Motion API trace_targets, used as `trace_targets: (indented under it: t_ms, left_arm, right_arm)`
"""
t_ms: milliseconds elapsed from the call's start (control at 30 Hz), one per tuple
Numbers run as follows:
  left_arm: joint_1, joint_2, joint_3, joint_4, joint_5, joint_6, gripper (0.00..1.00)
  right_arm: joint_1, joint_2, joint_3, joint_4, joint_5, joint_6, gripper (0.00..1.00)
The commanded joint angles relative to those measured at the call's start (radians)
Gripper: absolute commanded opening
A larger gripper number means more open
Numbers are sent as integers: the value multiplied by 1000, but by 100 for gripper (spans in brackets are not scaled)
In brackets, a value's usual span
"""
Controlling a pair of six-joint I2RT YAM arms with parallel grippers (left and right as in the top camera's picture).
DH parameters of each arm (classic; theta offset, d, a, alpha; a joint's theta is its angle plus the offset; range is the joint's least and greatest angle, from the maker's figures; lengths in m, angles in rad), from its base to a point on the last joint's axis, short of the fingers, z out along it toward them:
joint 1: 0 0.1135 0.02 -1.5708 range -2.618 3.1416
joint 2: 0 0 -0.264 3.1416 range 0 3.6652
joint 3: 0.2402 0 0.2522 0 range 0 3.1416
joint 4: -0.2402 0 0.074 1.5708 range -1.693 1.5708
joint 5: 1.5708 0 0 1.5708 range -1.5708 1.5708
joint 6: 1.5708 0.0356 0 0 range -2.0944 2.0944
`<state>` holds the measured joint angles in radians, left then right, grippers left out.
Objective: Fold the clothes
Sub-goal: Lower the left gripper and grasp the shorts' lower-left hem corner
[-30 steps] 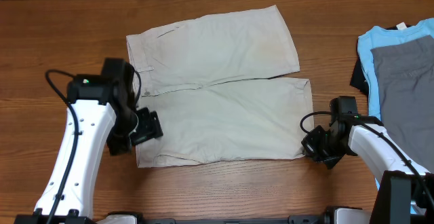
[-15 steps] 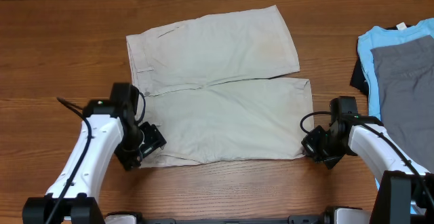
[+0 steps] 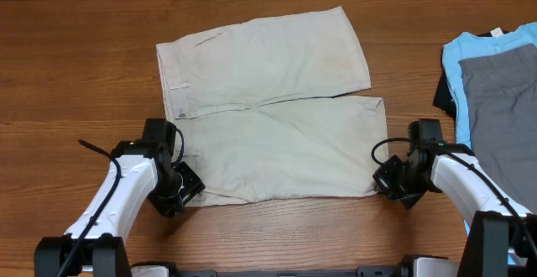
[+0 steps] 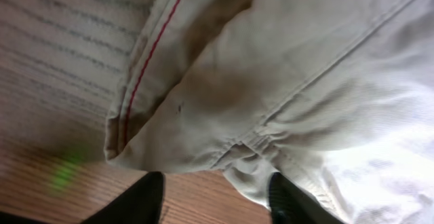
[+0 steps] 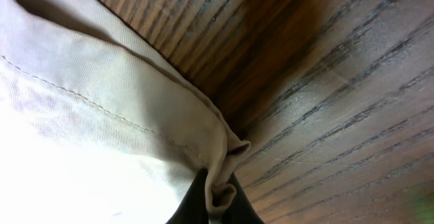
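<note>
Left side: the left gripper [image 3: 179, 195] is down at the near left corner of the shorts [image 3: 277, 117], where the waistband ends. In the left wrist view its jaws stand apart, one on either side of the bunched corner with its red-stitched inner seam. Bare wood shows beside one jaw, so nothing is clamped. Judgement: it is placed there to take that corner, and the grasp is not yet made.

Centre: the shorts lie flat and spread on the table [image 3: 84, 59], waistband to the left, both legs running right, one leg far and one near. No fold is in place. The task appears to be at its start.

Right side: the right gripper [image 3: 388, 181] sits at the near right hem corner. The right wrist view shows its jaws closed on a small tuck of the hem, with the cloth pinched between them. Judgement: holding both near corners would let the near leg be lifted evenly over the far one. If the left jaws catch only the top layer, the corner may slip.

Far right: a blue T-shirt [image 3: 470, 50] with a grey garment [image 3: 499, 92] on it lies well apart from the shorts, untouched.
</note>
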<state>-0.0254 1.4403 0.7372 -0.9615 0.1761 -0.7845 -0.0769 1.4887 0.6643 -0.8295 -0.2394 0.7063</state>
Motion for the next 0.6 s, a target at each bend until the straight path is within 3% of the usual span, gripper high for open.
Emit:
trace_targets:
  t_ms: [0,167,333,567]
  left_arm:
    - [7,-10,-5,11,0,-8,51]
    - [18,-10,-5,13,-70,0,54]
    - [55,-10,-5,5,-113,3,68]
    - [77,-9,-10,16,-115,23,70]
  right_arm:
    - [3,11,-17,14,29,1,4]
    - [3,11,-17,14,29,1,4]
    - [3,11,-17,14,29,1,4]
    - [3,11,-17,14,29,1,4]
